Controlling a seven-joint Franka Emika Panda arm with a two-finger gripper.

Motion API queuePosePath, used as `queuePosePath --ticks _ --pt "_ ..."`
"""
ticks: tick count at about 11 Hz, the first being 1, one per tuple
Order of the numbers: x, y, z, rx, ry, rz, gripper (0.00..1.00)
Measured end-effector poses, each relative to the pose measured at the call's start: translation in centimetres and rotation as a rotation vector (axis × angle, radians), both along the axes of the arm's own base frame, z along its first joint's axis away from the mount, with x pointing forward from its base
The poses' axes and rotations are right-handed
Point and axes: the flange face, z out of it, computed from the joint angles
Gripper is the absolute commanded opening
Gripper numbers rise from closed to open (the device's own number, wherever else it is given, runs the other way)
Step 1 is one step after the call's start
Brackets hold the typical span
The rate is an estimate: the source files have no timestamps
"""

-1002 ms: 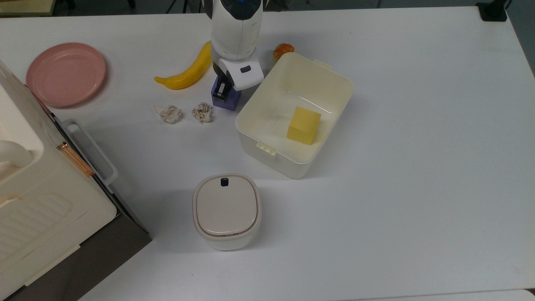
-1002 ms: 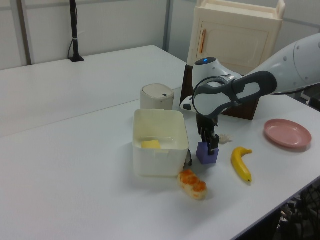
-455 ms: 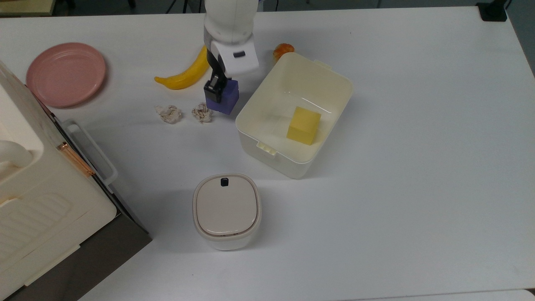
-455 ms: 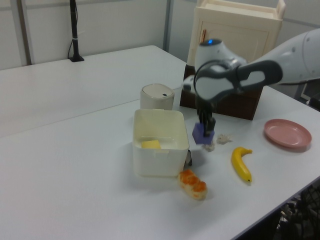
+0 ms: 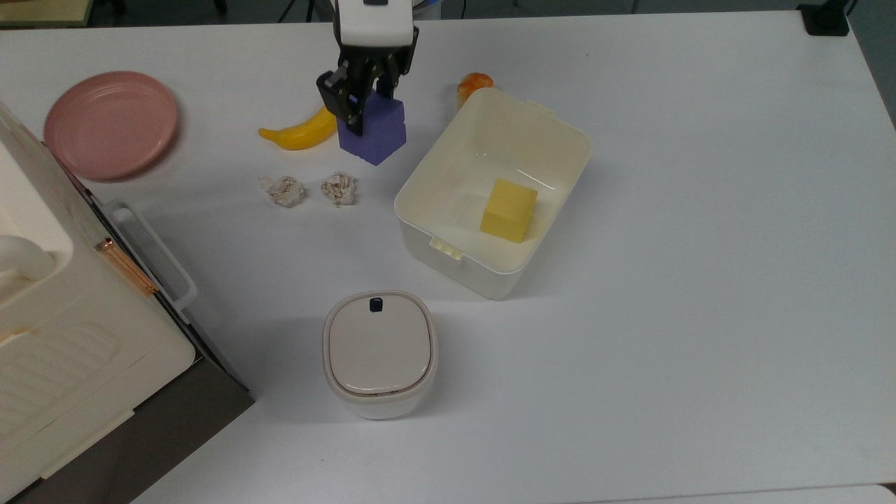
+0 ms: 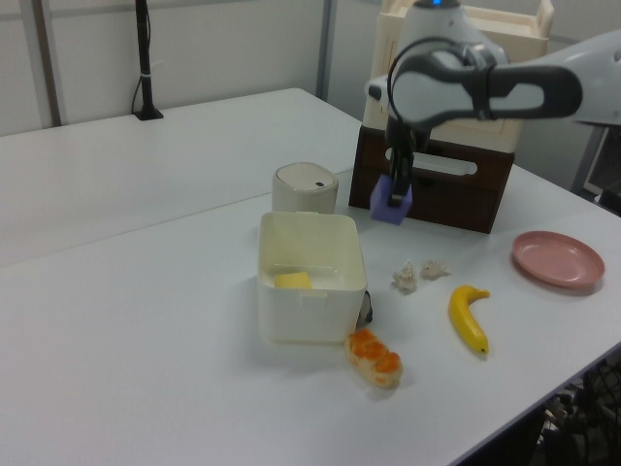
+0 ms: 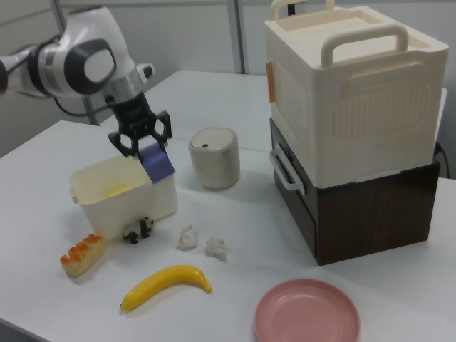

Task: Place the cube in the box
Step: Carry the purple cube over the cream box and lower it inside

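Above the white table (image 5: 700,280), toward its far edge in the top view, your claw (image 5: 360,94) is clamped on the cube (image 5: 374,133), which looks light, stiff and matte, so grip flat opposite faces short of the box (image 5: 420,185).

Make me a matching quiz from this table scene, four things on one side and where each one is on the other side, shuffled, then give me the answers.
Things:
1. cube
2. yellow cube
3. banana
4. pink plate

Places:
A. lying on the table beside two crumpled paper scraps
B. inside the box
C. held in the gripper, lifted off the table
D. on the table by the top view's left edge, with nothing on it

Pairs: 1-C, 2-B, 3-A, 4-D
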Motion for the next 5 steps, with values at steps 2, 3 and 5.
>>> queuePosePath --ticks 2,3,5 --pt "0.2 1.2 1.7 0.028 -0.020 0.004 0.30" --pt "0.2 2.8 1.7 0.032 -0.019 0.028 0.31" --pt "-0.1 6.7 1.2 0.034 -0.011 0.084 0.36"
